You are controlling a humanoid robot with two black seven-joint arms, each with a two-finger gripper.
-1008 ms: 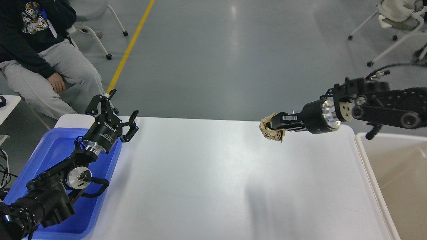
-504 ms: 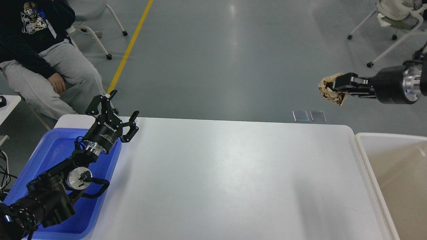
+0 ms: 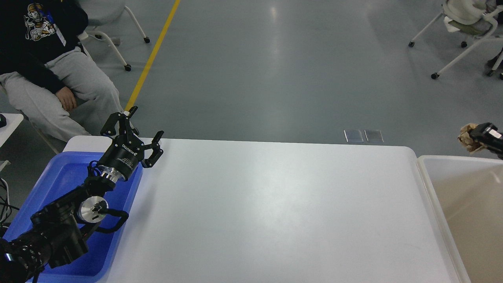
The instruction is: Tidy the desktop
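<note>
The white desktop [image 3: 267,212] fills the middle of the head view. My right gripper [image 3: 473,138] is at the far right edge, above the back rim of the cream-white bin [image 3: 422,173], shut on a crumpled brown paper ball [image 3: 467,138]. Most of the right arm is out of view. My left gripper [image 3: 135,131] is open and empty, raised over the far corner of the blue tray [image 3: 59,177] at the desktop's left end.
A seated person [image 3: 47,67] in grey trousers is at the far left behind the tray. A yellow floor line [image 3: 153,51] runs away from the table. Wheeled chairs [image 3: 463,27] stand at the far right. Two small metal floor plates [image 3: 363,135] lie behind the table.
My right gripper has carried the paper ball from over the desktop's back right part rightward to above the cream-white bin. The left arm has not moved.
</note>
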